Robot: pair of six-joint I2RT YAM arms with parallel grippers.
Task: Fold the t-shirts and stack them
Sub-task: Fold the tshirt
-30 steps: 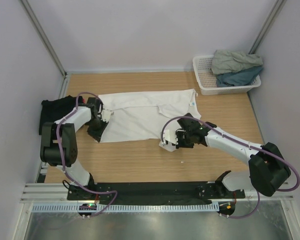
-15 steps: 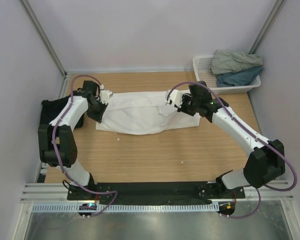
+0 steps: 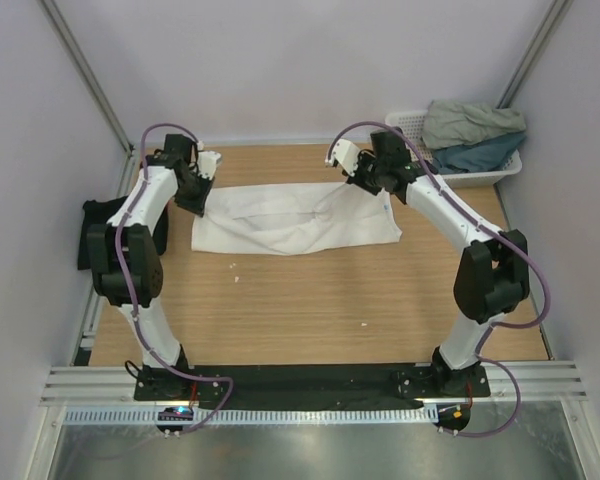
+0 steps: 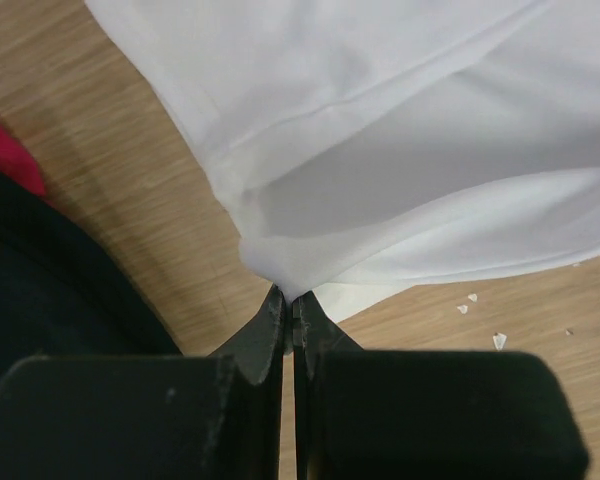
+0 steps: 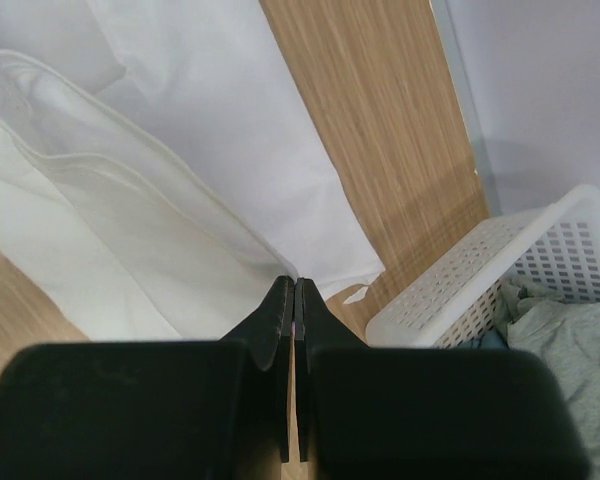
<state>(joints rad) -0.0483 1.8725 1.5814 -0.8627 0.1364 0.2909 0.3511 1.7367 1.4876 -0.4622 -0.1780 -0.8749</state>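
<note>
No lettering, brand, number or sign is legible on the white t-shirt (image 3: 280,222) or anywhere else.

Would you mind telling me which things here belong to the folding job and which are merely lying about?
Part of the job:
- white t-shirt, pinched by left gripper and right gripper
- black t-shirt
- grey-green t-shirt and teal t-shirt, in the basket

Just lying about:
- white lattice basket
- small white scraps
- red item

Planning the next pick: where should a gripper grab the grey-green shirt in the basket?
Pinch a raised fold on top of the grey-green shirt, coming straight down. It lies heaped above the basket rim, over the teal shirt, so the walls hardly hinder the grasp.
</note>
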